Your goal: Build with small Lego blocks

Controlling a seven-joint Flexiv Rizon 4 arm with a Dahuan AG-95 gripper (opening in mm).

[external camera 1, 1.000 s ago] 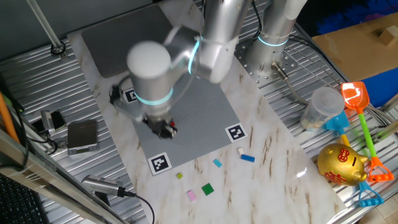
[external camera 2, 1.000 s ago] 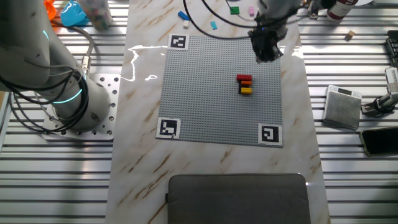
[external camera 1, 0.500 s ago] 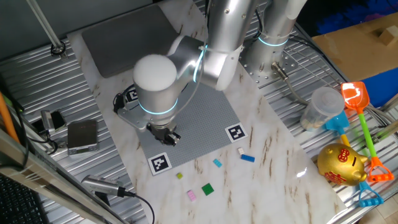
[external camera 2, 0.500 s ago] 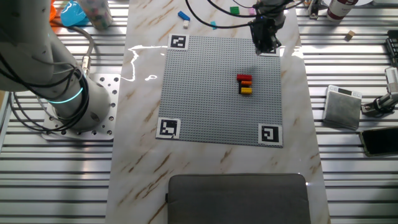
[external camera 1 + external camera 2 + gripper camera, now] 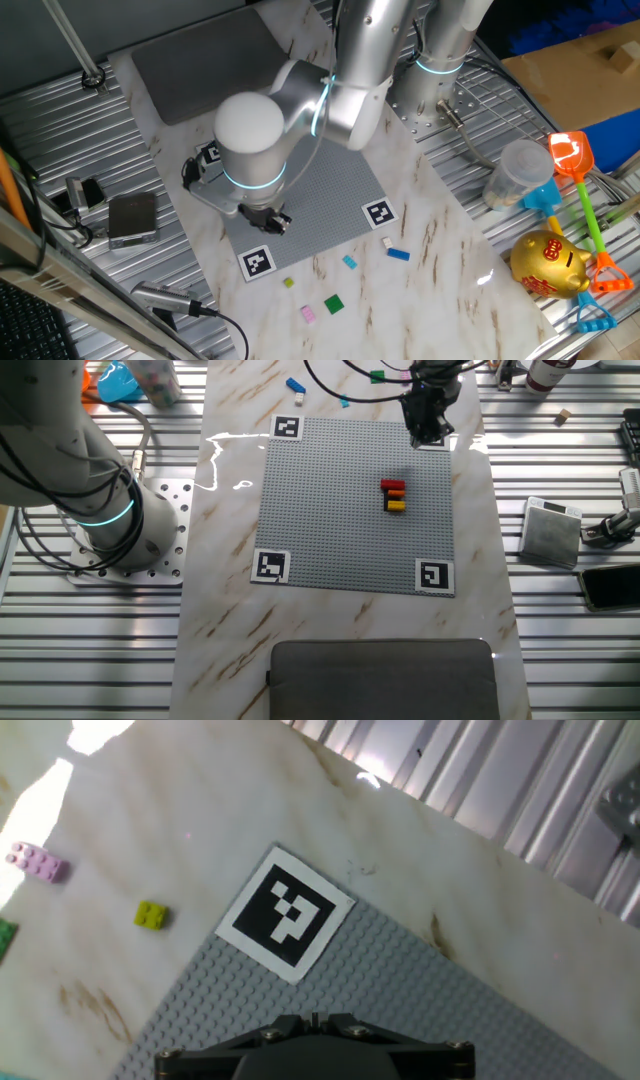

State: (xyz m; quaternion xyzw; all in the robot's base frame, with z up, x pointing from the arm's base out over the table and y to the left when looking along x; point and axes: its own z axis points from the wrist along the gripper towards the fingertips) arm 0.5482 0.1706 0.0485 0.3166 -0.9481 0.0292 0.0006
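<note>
— Where's the hand (image 5: 428,422)?
— Over the grey plate's (image 5: 340,520) corner marker (image 5: 289,915); it's closed.
— And the bricks?
— Hand view shows pink brick (image 5: 37,863) and yellow brick (image 5: 151,915) on bare worktop (image 5: 180,810) beyond that corner.

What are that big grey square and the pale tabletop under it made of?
The grey studded plate looks like matte moulded plastic: a uniform grid of tiny studs, no shine. The tabletop looks like polished marble or a marble-print laminate: white with brown veins and a glossy glare patch. Which one, I cannot tell.

glossy marble table (image 5: 440,250), studded plate (image 5: 340,510)
</note>
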